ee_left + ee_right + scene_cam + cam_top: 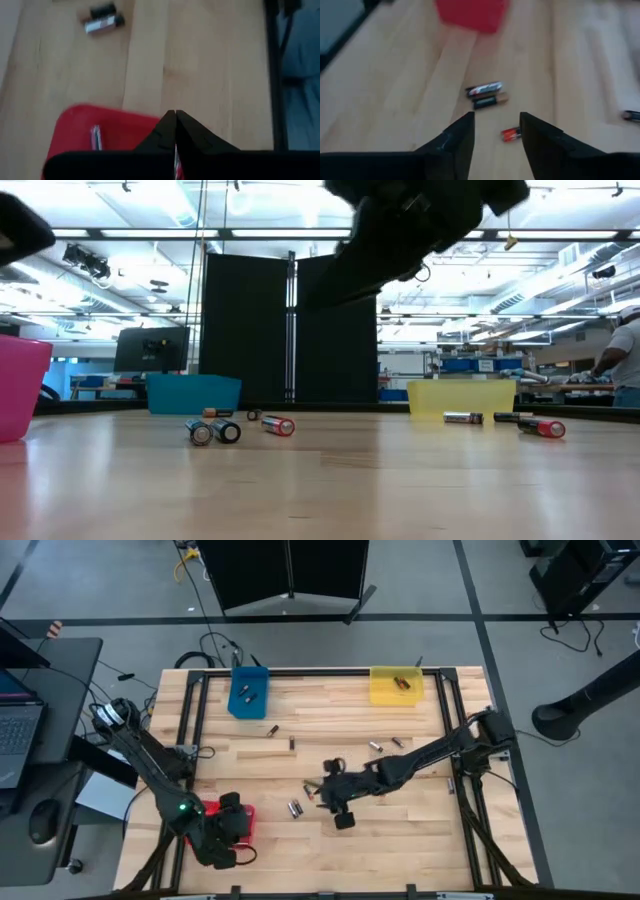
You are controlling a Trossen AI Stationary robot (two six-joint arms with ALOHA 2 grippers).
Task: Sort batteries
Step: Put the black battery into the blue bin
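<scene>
Loose batteries lie on their sides on the wooden table: a silver and a black one together [295, 808], a small red one [312, 790], and others farther back [272, 729] [375, 745]. My right gripper [496, 125] is open above the table at its middle [325, 790]. The small red battery [510, 134] lies just ahead, between the fingertips' lines. My left gripper [175, 117] is shut over the red tray [80, 130] at the near left [238, 810]. Batteries lie in that tray.
A blue tray [248, 693] with batteries and a yellow tray [396, 685] with batteries stand at the far edge. A black frame [195, 720] borders the table. Bare wood lies between the trays and the near edge. A person [625, 360] stands far off in the room.
</scene>
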